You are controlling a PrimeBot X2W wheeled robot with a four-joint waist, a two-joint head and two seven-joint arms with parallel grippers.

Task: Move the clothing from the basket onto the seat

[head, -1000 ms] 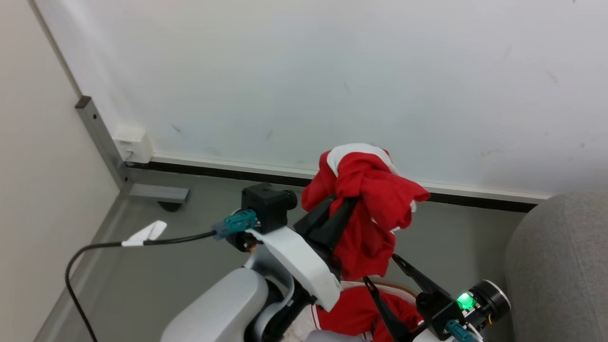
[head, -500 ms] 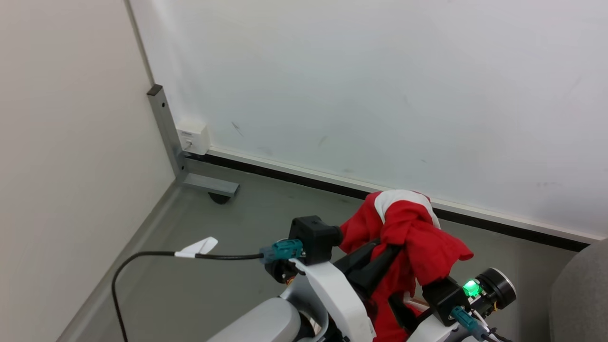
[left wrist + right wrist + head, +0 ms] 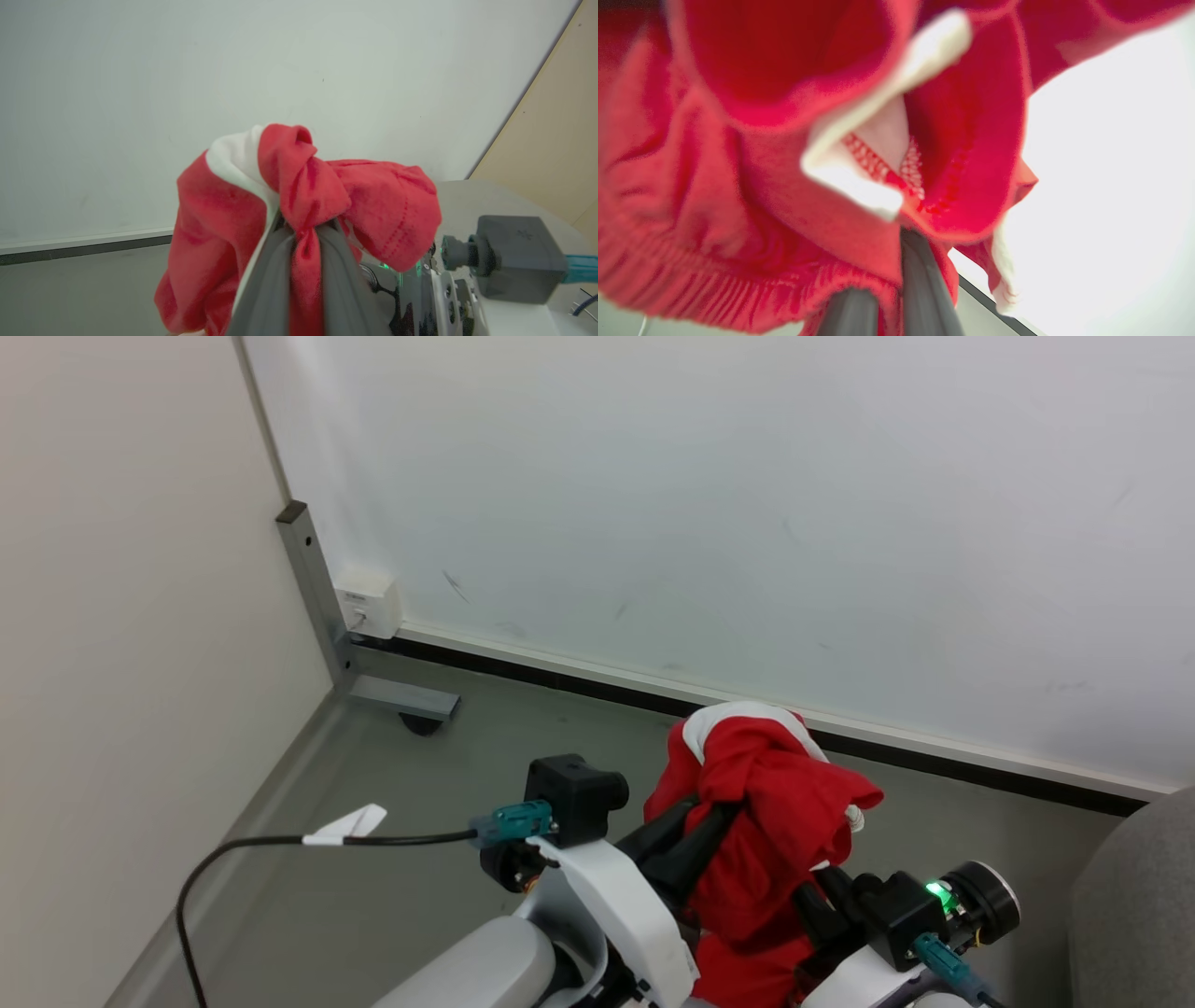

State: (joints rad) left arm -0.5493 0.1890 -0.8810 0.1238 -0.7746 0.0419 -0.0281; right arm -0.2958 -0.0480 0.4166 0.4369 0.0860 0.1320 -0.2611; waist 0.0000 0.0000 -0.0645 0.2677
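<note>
Left gripper (image 3: 306,229) (clamping clothing (image 3: 383,210)) hangs over grey floor (image 3: 373,905) near wall (image 3: 700,476).

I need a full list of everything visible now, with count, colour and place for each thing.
clothing: one bundle, red with white trim, held up before the wall.
sofa: one, light grey, lower right of the head view.
metal post: one, grey, room corner.
socket box: one, white, on the wall beside the post.
cable: one, black with teal plug, left of the clothing.
left gripper: one, dark, shut on the clothing.
right gripper: one, dark, under the clothing; grip unclear.
</note>
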